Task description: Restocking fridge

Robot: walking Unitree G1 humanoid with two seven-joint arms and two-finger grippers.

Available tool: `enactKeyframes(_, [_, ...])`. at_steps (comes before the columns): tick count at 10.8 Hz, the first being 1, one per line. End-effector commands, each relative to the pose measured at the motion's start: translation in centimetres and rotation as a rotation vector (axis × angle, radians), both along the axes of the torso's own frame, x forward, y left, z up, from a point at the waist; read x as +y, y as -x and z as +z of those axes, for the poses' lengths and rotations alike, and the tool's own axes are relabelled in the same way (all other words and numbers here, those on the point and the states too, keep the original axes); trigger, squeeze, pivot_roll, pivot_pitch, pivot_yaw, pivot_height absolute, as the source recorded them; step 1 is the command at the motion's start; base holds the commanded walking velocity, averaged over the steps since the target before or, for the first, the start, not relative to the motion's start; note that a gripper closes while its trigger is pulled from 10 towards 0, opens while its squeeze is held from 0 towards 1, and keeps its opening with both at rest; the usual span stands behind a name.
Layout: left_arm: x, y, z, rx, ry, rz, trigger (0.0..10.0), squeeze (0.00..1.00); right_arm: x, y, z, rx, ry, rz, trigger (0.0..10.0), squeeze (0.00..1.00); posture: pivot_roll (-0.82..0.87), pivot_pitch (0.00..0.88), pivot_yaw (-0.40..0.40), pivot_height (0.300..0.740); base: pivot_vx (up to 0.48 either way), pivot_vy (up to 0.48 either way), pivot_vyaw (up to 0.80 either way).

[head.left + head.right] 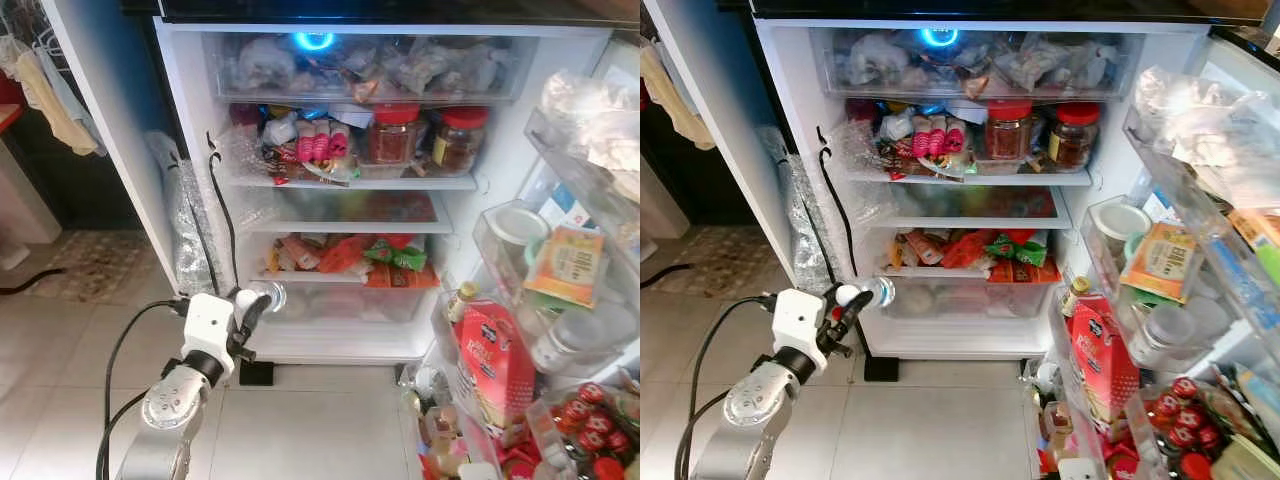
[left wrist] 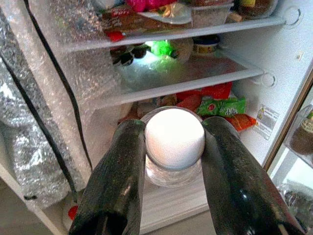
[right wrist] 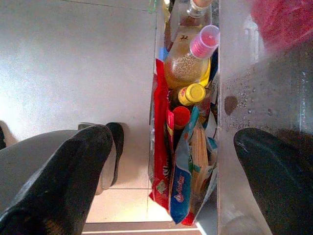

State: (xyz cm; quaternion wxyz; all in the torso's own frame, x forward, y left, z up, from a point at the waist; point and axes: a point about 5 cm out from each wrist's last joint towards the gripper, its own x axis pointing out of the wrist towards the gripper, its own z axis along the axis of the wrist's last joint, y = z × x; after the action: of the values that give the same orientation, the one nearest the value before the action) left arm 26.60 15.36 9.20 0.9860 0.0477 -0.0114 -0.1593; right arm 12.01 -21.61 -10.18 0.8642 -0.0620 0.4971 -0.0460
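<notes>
Fridge point(image 1: 190, 150) stands open before me, door point(image 1: 590, 330) swung to my right, shelves and door racks crowded. Counted in the main cavity: one top drawer point(image 1: 360, 65) of bagged goods, two red-lidded jars point(image 1: 395, 135) side by side on the upper shelf, one nearly bare glass shelf point(image 1: 350, 215) beneath them, then a shelf of packets point(image 1: 345, 255) above the bottom drawer. One tall red carton point(image 1: 492, 365) sits in the lower door rack. My left gripper point(image 1: 248, 310) is clamped on one small clear bottle point(image 2: 174, 147) with a white cap; in the left wrist view the two fingers point(image 2: 122, 166) press either side of the cap end. The bottle's long axis runs along the fingers, pointing forward into the fridge, its far end level with the front edge of the bottom drawer. The free glass shelf lies ahead, above and slightly right of the bottle, so I judge the next move is lift, then push in. Left arm is clearly nearer. My right gripper point(image 3: 171, 171) hangs spread wide over the floor beside the lower door rack, holding nothing.
</notes>
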Motion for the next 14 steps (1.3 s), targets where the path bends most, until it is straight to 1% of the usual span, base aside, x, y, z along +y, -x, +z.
enactKeyframes(1, [0.2, 0.1, -0.1, 0.014, -0.008, 0.007, 10.0, 0.0, -1.2, 0.8, 0.0, 0.012, 0.015, -0.051, 10.0, 0.0, -0.11, 0.0, -0.015, 0.74, 0.0, 0.0, 0.0])
enactKeyframes(3, [0.3, 0.2, -0.1, 0.029, -0.018, 0.003, 10.0, 0.0, -1.5, 1.4, -0.1, 0.024, 0.017, -0.048, 10.0, 0.0, -0.11, 0.0, -0.014, 0.74, 0.242, 0.0, 0.0])
enactKeyframes(4, [0.2, 0.2, -0.2, 0.035, -0.02, -0.004, 10.0, 0.0, -1.4, 1.3, -0.1, 0.022, 0.013, -0.048, 10.0, 0.0, -0.11, 0.0, -0.013, 0.74, 0.244, 0.0, 0.0])
enactKeyframes(6, [-0.2, 0.2, -0.2, 0.036, -0.019, -0.015, 10.0, 0.0, -0.6, 0.8, -0.2, 0.023, 0.003, -0.04, 10.0, 0.0, -0.11, 0.0, -0.013, 0.74, 0.24, 0.0, 0.0])
enactKeyframes(7, [-0.3, 0.1, -0.2, 0.035, -0.018, -0.02, 10.0, 0.0, -0.2, 0.8, -0.3, 0.031, 0.001, -0.036, 10.0, 0.0, -0.11, 0.0, -0.014, 0.74, 0.0, 0.0, 0.0])
enactKeyframes(9, [-0.5, 0.0, -0.2, 0.037, -0.016, -0.025, 10.0, 0.0, 0.0, 0.8, -0.3, 0.035, 0.001, -0.035, 10.0, 0.0, -0.11, 0.0, -0.019, 0.74, 0.0, 0.0, 0.0])
enactKeyframes(10, [-0.7, 0.0, -0.3, 0.043, -0.018, -0.03, 10.0, 0.0, -0.1, 1.1, -0.4, 0.046, 0.0, -0.038, 10.0, 0.0, -0.11, 0.0, -0.022, 0.74, 0.0, 0.0, 0.0])
enactKeyframes(14, [-0.8, -0.1, -0.2, 0.045, -0.019, -0.03, 10.0, 0.0, 0.0, 0.4, -0.2, 0.037, 0.0, -0.036, 10.0, 0.0, -0.11, 0.0, -0.027, 0.74, 0.0, 0.0, 0.0])
